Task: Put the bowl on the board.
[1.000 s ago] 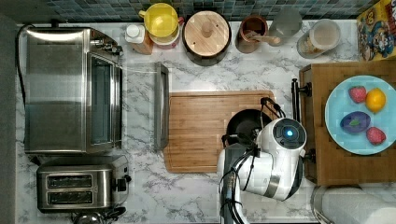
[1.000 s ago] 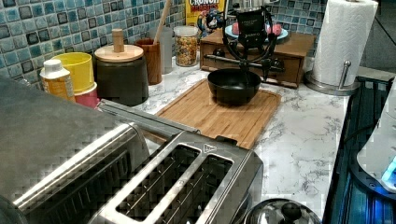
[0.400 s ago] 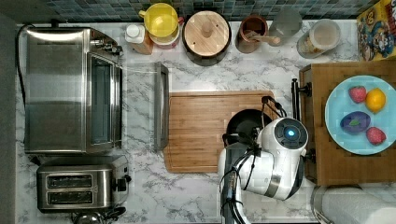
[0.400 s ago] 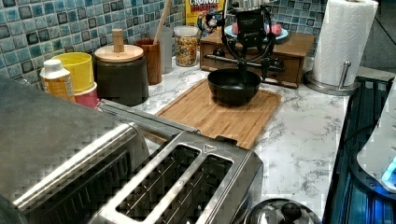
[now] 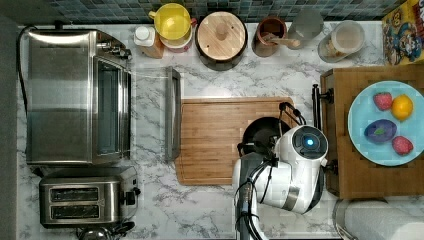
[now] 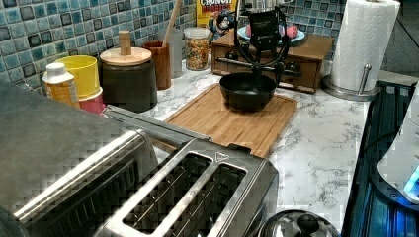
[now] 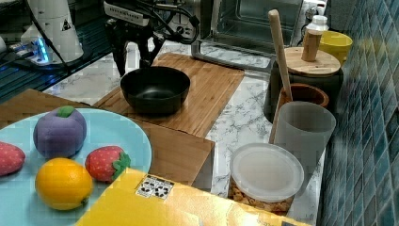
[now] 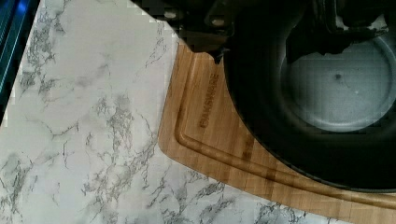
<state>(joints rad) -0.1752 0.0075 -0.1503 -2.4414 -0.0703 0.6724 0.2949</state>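
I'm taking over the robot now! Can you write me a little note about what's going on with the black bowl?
Tool: open, one finger each side of the bowl's rim, not squeezing it.
Bowl: sitting upright on the board, at the end nearest the wooden tray.
Done: the bowl is on the board.
Left: lift the tool straight up and away without bumping the bowl.

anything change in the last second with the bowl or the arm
Nothing visibly changed. The bowl sits in the same spot on the board, near the end by the wooden tray, and the pincer hangs at the bowl's rim as before.
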